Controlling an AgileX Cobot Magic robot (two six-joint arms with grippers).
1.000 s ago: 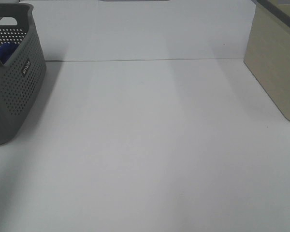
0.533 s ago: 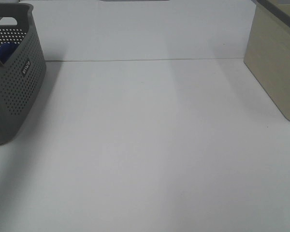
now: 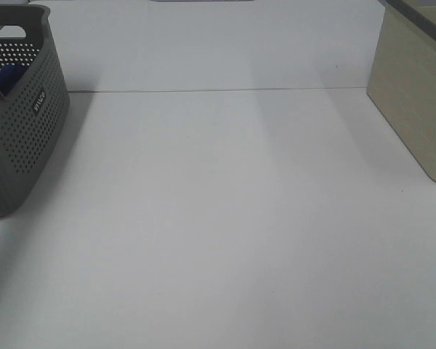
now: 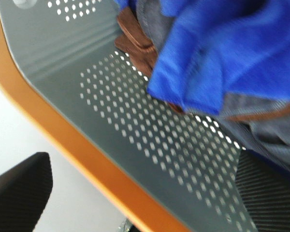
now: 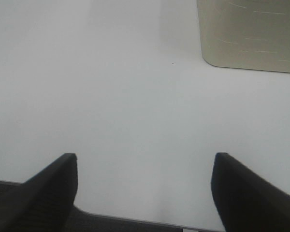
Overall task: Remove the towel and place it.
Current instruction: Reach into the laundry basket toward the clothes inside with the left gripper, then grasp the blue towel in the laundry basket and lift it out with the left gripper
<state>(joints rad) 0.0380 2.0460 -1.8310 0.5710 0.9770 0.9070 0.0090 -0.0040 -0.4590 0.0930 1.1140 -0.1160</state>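
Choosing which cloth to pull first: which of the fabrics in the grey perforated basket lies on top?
The royal-blue plush towel. It drapes over the grey fabric with brown trim, which lies underneath it.

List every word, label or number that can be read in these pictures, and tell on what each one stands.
Small dark label with pale letters, on the side of the grey basket: too small and blurred to read with certainty.
No other text shows on the towel, the table or the beige box.
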